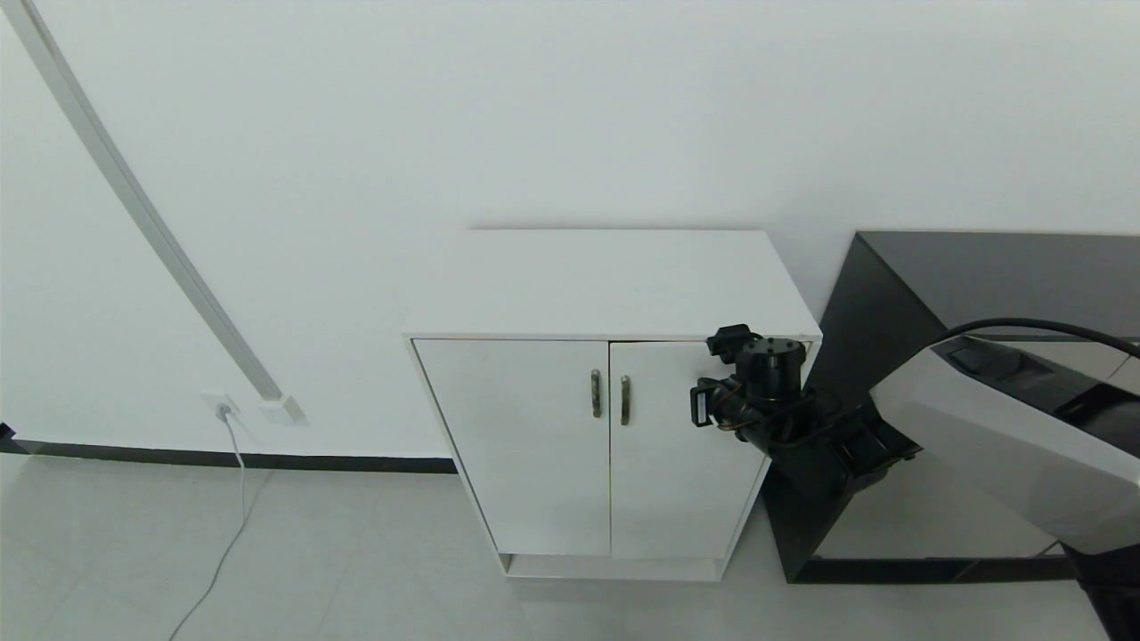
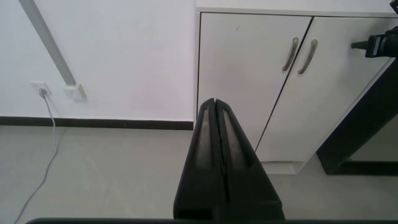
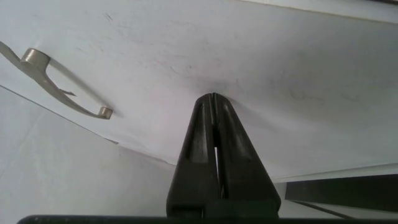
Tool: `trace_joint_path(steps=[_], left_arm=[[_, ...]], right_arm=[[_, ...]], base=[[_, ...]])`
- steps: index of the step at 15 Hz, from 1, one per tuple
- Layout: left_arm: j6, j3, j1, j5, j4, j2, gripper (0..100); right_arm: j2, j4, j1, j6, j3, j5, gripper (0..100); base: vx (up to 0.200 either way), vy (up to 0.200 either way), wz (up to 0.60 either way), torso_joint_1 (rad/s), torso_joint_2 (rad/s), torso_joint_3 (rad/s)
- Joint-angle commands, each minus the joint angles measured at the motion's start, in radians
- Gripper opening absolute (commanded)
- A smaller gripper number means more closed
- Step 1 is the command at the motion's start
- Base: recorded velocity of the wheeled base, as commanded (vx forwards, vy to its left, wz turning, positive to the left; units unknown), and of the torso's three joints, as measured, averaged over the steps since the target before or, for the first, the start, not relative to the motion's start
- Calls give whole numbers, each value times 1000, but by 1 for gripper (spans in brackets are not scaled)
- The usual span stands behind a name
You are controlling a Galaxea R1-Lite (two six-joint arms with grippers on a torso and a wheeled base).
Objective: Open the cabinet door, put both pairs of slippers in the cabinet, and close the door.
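The white cabinet (image 1: pixel 614 285) stands against the wall with both doors flat against its front. Two metal handles (image 1: pixel 596 393) (image 1: pixel 625 400) sit side by side at the middle seam. A thin dark line runs along the top of the right door (image 1: pixel 677 481). My right arm's wrist (image 1: pixel 766 378) is at that door's upper right corner. My right gripper (image 3: pixel 214 98) is shut, its tip touching the door panel beside the right handle (image 3: pixel 59 93). My left gripper (image 2: pixel 214 102) is shut on nothing, hanging over the floor some way in front of the left door (image 2: pixel 249 74).
A glossy black unit (image 1: pixel 980 276) stands directly right of the cabinet. At the left a wall socket (image 1: pixel 223 411) has a grey cable trailing over the tiled floor (image 1: pixel 312 552). A grey conduit (image 1: pixel 134 196) runs slantwise up the wall.
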Motion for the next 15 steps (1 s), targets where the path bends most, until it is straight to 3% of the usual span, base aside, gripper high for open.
trace_joint_path(steps=[1,15], left_arm=[[0,0,0,0,0,1,0],[0,0,0,0,0,1,0]], right_arm=[[1,0,0,0,-1,0,0],[24,0,-3,-9,-39,-2,0]], base=[[0,0,0,0,0,0],[0,0,0,0,0,0]])
